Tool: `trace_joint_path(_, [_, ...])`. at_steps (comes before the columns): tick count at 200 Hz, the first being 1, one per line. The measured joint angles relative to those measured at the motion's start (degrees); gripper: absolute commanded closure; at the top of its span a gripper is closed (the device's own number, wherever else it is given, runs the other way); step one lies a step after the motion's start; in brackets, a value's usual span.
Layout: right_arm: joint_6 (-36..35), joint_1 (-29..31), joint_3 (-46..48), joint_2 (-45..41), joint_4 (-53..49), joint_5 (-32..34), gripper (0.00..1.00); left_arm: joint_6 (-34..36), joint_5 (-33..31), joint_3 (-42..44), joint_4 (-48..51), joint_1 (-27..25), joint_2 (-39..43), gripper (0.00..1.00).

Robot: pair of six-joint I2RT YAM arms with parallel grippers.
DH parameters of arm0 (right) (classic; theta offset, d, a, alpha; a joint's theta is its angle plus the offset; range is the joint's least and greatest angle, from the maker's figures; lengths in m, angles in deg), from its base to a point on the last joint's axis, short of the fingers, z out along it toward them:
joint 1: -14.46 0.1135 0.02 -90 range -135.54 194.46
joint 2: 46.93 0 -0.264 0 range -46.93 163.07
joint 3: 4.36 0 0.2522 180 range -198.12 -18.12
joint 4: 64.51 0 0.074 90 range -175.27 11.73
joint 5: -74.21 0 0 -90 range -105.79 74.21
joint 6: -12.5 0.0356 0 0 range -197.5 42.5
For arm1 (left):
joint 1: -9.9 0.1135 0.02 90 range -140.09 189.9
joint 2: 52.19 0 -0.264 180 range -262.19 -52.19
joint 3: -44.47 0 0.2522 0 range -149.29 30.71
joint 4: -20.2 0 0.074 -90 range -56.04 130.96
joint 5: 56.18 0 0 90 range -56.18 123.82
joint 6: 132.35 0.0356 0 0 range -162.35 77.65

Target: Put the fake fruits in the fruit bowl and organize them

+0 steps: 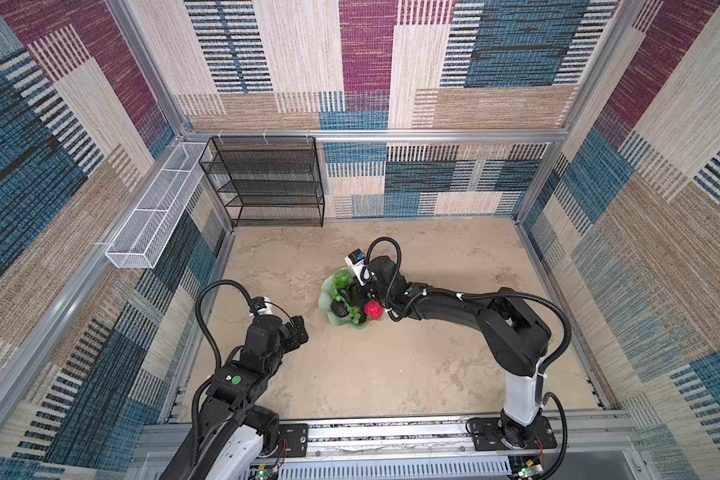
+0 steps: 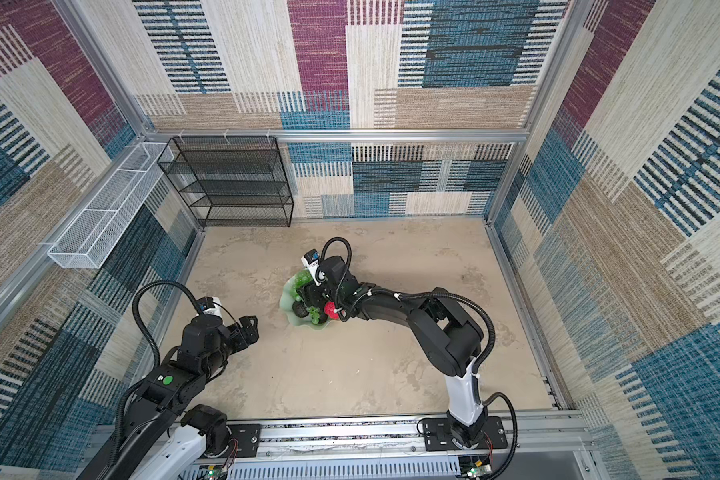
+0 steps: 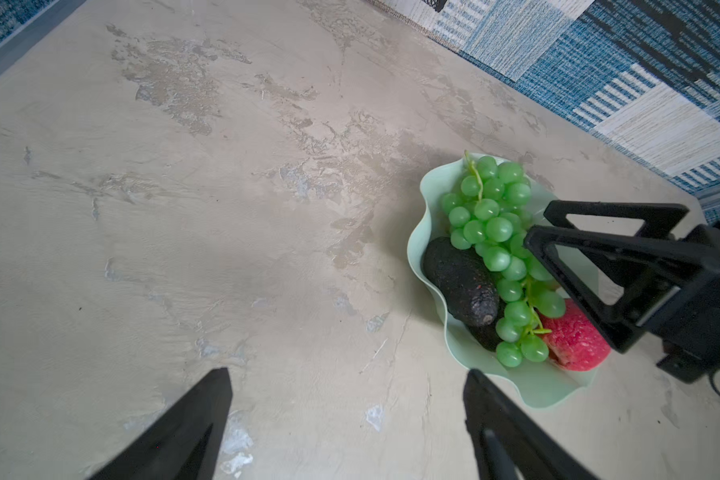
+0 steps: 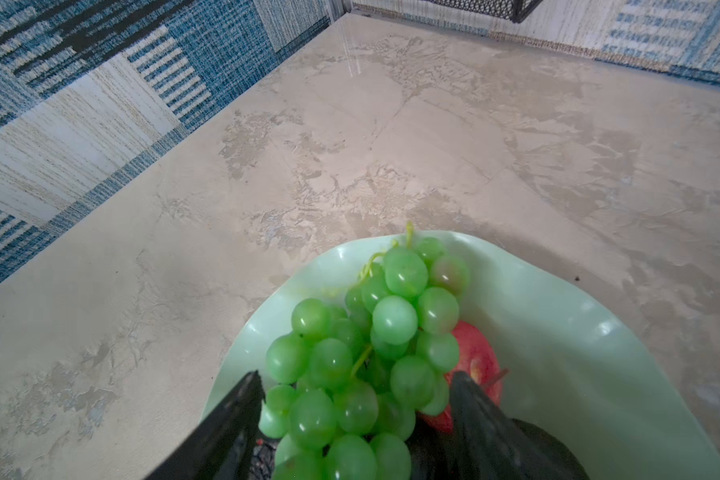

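Beige desk (image 1: 391, 374), mint fruit bowl (image 3: 537, 390) near its middle, left end effector (image 3: 346, 370) spread wide, empty, right end effector (image 4: 356, 376) parted astride the grapes (image 3: 487, 228), gripping nothing, bunch lengthwise in bowl, stem toward desk's far left corner, avocado (image 3: 460, 278) alongside, apple (image 3: 574, 345) at near rim

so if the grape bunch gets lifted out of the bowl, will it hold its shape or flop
Probably floppy: the grapes sit on a thin green stem and lie curved against the avocado, so loose ends would likely sag. Their glossy round skins may slip from a pinch. Pushed, the bunch should drag rather than roll.
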Motion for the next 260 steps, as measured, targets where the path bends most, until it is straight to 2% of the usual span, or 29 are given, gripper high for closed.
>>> trace_joint_path(4, [0.3, -0.1, 0.6, -0.4, 0.0, -0.1, 0.0, 0.0, -0.2, 0.0, -0.1, 0.0, 0.0, 0.06])
trace_joint_path(25, [0.4, -0.7, 5.0, -5.2, 0.6, -0.2, 0.0, 0.3, -1.5, 0.4, -2.1, 0.1, -0.4, 0.03])
trace_joint_path(48, [0.1, -3.0, 14.2, -17.0, 4.0, -0.3, 0.0, 1.9, -5.2, 1.5, -8.9, 0.1, -3.5, 0.02])
trace_joint_path(69, [-1.0, -6.7, 21.9, -27.6, 9.0, 0.2, 0.0, 7.1, -10.7, 4.7, -19.0, 0.2, -9.0, 0.02])
trace_joint_path(94, [-2.8, -12.4, 32.8, -38.8, 12.4, 4.2, 0.0, 13.9, -15.0, 8.1, -30.0, 1.3, -17.4, 0.01])
trace_joint_path(113, [-4.3, -17.6, 41.6, -46.6, 15.0, 9.1, 0.0, 18.6, -16.4, 8.6, -36.7, 4.2, -20.2, 0.01])
trace_joint_path(138, [-6.8, -23.0, 50.5, -53.1, 19.3, 15.9, 0.0, 24.4, -15.7, 13.6, -48.9, 9.2, -23.6, 0.01])
trace_joint_path(155, [-6.9, -27.5, 53.3, -53.4, 22.8, 20.2, 0.0, 25.7, -14.0, 15.6, -54.1, 13.9, -28.9, 0.01])
trace_joint_path(175, [-7.5, -30.9, 56.5, -49.7, 30.1, 23.8, 0.0, 26.4, -9.7, 14.9, -60.3, 15.8, -34.8, 0.01])
trace_joint_path(203, [-8.3, -35.4, 58.6, -40.6, 39.7, 24.4, 0.0, 28.9, -6.8, 9.9, -65.2, 17.1, -41.7, 0.01])
trace_joint_path(226, [-10.1, -37.3, 60.6, -34.8, 48.9, 24.3, 0.0, 30.1, -5.4, 12.2, -74.4, 18.2, -48.0, 0.01])
trace_joint_path(260, [-10.8, -40.3, 63.1, -25.9, 60.6, 20.5, 0.0, 31.2, -3.7, 9.8, -75.9, 18.7, -49.8, 0.01])
